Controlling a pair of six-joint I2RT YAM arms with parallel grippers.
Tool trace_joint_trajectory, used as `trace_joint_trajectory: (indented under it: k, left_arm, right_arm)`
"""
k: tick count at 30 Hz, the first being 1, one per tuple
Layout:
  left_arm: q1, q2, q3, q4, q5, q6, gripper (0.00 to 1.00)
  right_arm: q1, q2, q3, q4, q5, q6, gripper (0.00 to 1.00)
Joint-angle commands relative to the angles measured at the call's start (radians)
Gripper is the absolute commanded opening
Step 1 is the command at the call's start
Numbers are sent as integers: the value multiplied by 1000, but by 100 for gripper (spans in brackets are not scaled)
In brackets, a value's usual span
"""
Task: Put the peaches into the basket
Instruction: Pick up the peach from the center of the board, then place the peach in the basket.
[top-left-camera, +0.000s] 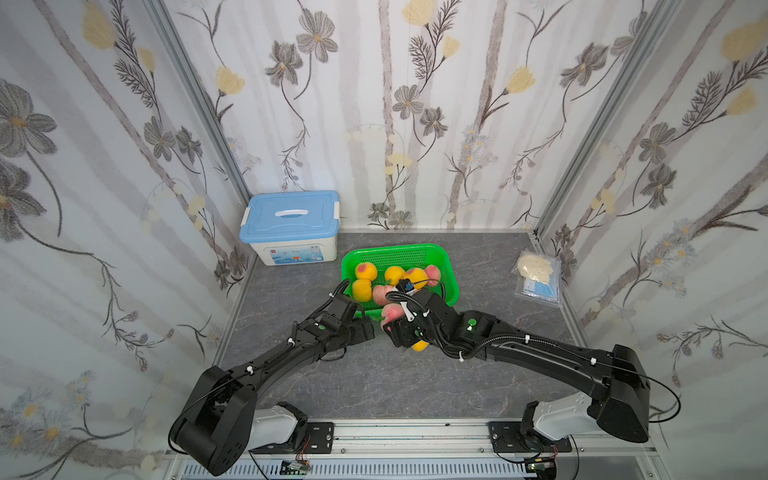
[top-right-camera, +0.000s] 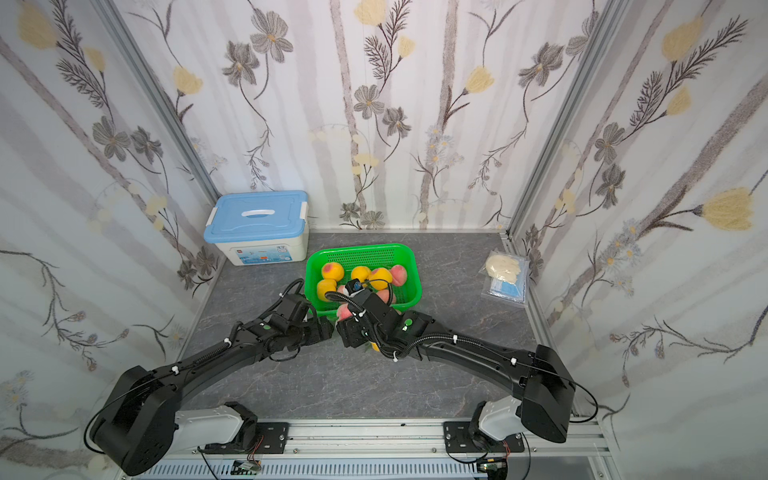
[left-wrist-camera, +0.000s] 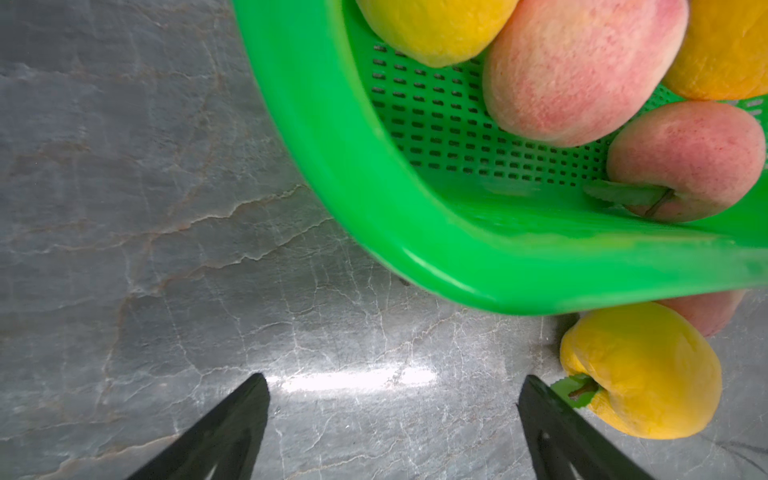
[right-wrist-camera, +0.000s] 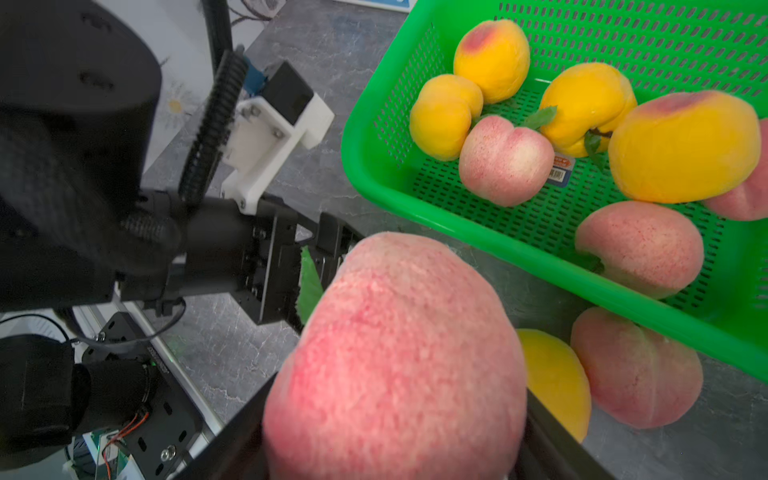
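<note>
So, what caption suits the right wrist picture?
Right gripper clasping a pink peach beside the green basket, with a yellow peach and a second pink peach on the table.

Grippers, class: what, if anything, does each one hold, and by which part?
The right gripper is shut on a pink-red peach, fingers pressing its opposite round sides. The left gripper is open and holds nothing.

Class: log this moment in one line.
right gripper: shut on pink-red toy peach | left gripper: open, empty | green perforated plastic basket: seven peaches inside | outside basket: yellow-orange peach, second pink-red peach
</note>
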Motion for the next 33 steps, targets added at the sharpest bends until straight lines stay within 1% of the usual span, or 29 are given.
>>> trace_joint_trajectory:
  k: [1,4,5,9,11,14,21,33]
  left_arm:
    - [-2,0,3,7,1,-2,96]
    - [-1,-2,3,7,10,-3,96]
    - [-3,-4,1,7,9,-3,96]
    - [-3,-4,-2,1,4,-5,96]
    - [-3,-5,-4,-2,4,-8,96]
    - [-3,-33,-6,-1,3,-11,96]
    - [-5,-43,-2,-20,-2,-11,96]
    - [-7,-48,6,-39,-11,-13,96]
  right_arm:
    - [-40,39,67,15,-28,-64,66]
    - [-73,82,130,14,-50,-89,66]
    - [-114,97,149,16,-54,-94,66]
    - [-158,151,214,16,-66,-114,66]
    - [-176,203,246,16,-65,-126,66]
    - [-203,262,297,16,-89,-136,66]
    - [-242,406,418,18,-129,-154,67]
    - [-298,584,558,17,-165,-167,67]
